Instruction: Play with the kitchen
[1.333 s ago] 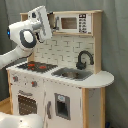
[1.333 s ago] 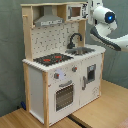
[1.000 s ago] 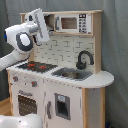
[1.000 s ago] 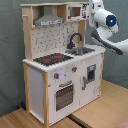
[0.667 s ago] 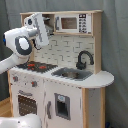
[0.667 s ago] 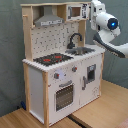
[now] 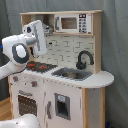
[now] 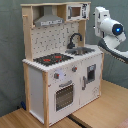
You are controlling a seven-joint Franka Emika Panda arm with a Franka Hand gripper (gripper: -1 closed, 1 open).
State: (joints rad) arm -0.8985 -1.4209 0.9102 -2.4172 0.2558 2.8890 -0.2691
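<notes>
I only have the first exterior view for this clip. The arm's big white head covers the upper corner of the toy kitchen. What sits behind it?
Observer: A grey hood, seen in the second exterior view, above the hob.
Operator: Is the oven door open?
Observer: It looks closed; the second exterior view shows the oven door flush with the front.
Operator: Where is the arm relative to the kitchen there?
Observer: Its head is beside the microwave shelf, at the second exterior view's right.
</notes>
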